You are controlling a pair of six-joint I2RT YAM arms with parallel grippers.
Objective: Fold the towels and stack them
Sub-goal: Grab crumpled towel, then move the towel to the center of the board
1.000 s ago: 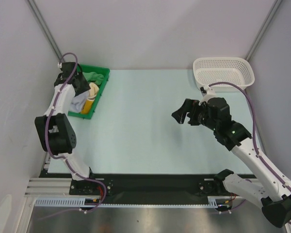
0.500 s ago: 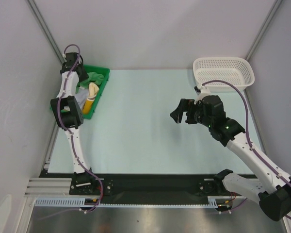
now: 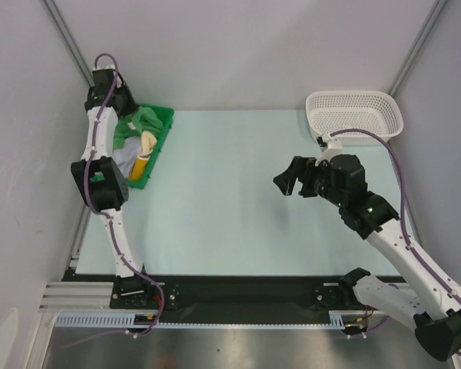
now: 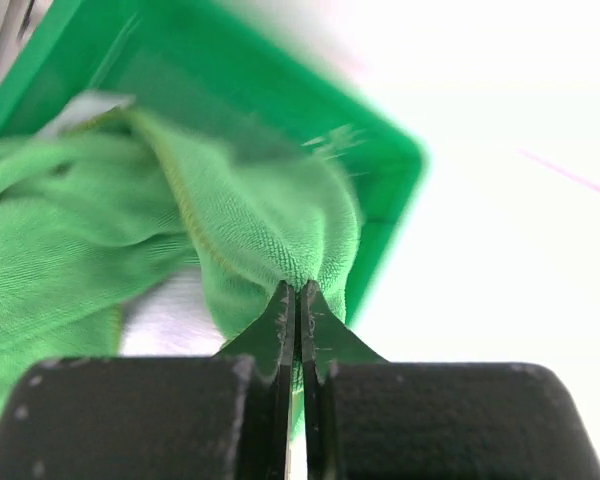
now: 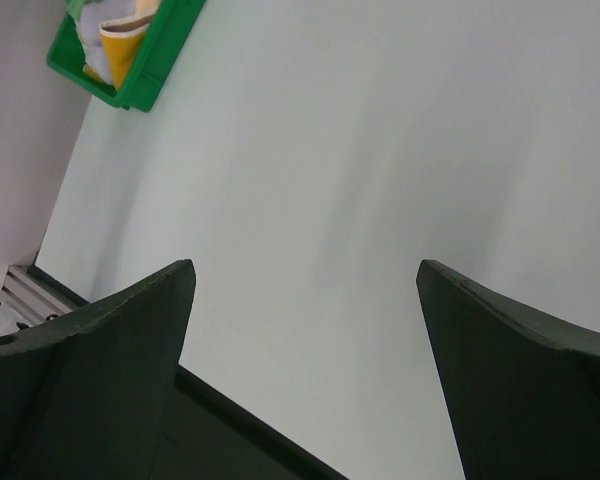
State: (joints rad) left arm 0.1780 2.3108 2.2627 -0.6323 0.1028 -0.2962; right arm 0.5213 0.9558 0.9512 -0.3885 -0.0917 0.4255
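Green towel (image 4: 260, 220) is pinched between the left fingers (image 4: 276, 335) over the tray (image 4: 390, 200); right fingers (image 5: 110, 340) spread wide, empty.

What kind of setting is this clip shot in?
Probably a robot lab test cell, not a home: plain grey panel walls enclose a pale table, two arms are bolted at its near edge, and towels sit in a green tray.

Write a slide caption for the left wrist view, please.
Left gripper pinching the green towel in the green tray.
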